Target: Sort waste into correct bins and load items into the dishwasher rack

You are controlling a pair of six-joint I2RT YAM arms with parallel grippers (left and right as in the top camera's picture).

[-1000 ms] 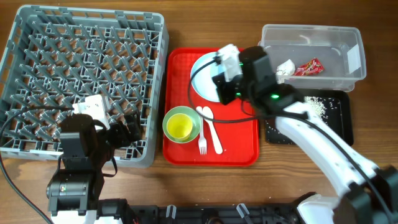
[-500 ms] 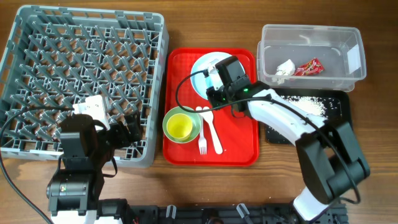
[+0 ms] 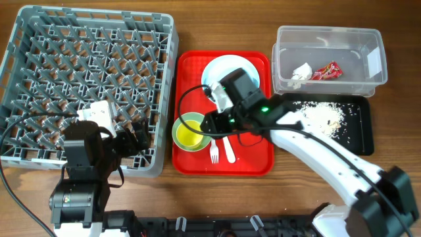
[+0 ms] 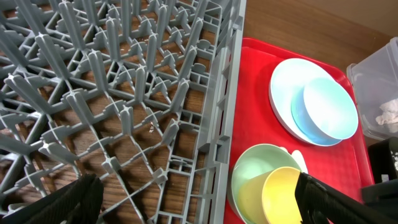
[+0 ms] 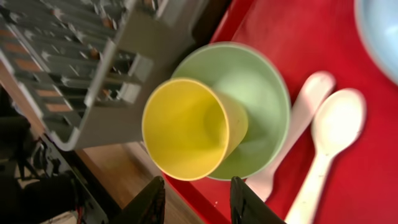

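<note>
On the red tray (image 3: 253,161), a yellow-green cup (image 5: 183,127) stands inside a pale green bowl (image 5: 255,106). My right gripper (image 5: 196,202) hangs open just beside the cup's rim, holding nothing. A white fork (image 3: 214,153) and spoon (image 3: 228,151) lie next to the bowl. At the tray's far end, a pale-blue bowl (image 4: 329,109) rests on the pale-blue plate (image 4: 286,87). My left gripper (image 4: 199,205) is wide open and empty over the grey dishwasher rack's (image 3: 99,13) near right corner. Tissue (image 3: 301,71) and red wrapper (image 3: 327,71) lie in the clear tub (image 3: 329,36); food scraps (image 3: 322,115) cover the black tray (image 3: 358,135).
The rack's upright pegs fill the left half of the table. The rack wall stands close to the red tray's left edge, right by the cup. My right arm's cable loops over the tray. Bare wood shows along the front edge.
My right arm swung from the plate near the clear tub down-left to the cup, and its jaws parted. The left arm stayed still.
</note>
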